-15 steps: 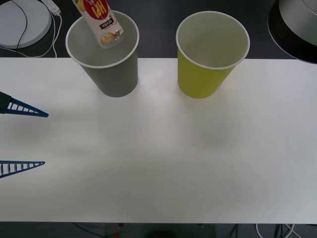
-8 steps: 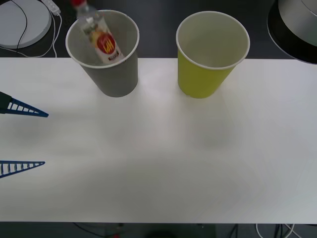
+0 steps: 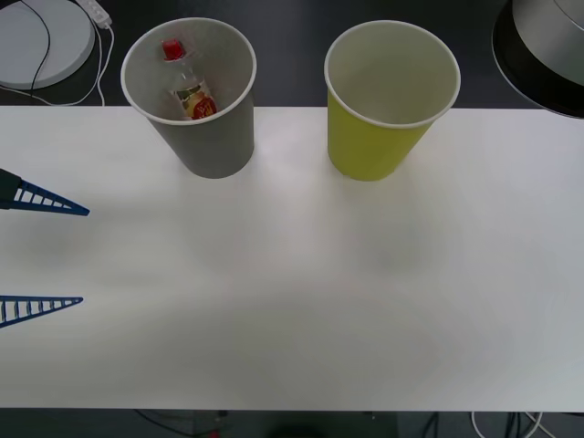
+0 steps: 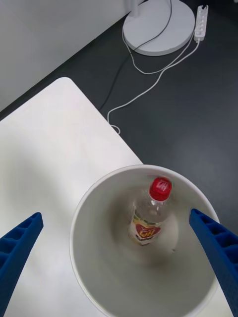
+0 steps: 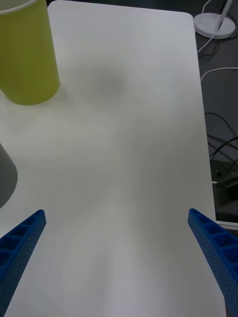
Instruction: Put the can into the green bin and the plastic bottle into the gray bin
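The plastic bottle [image 3: 187, 88], clear with a red cap, leans inside the gray bin [image 3: 212, 146] at the table's back left, free of any gripper. In the right wrist view the plastic bottle [image 4: 148, 220] rests against the gray bin's [image 4: 99, 277] white wall, and my right gripper [image 4: 116, 216] hangs open above it, holding nothing. The green bin [image 3: 374, 151] stands upright to the right of the gray one, its inside white and bare. My left gripper [image 3: 55, 253] waits open at the table's left edge, and from its wrist I see the green bin [image 5: 27, 64]. The can is out of view.
A white round lamp base [image 3: 36, 36] with a cable and a power strip lies on the dark floor behind the table's left corner. A dark round object [image 3: 546, 41] sits at the back right. The white table [image 3: 301, 301] stretches wide in front of both cups.
The bottle has dropped from above the gray bin's rim down into it and now leans inside. The left gripper has not moved.
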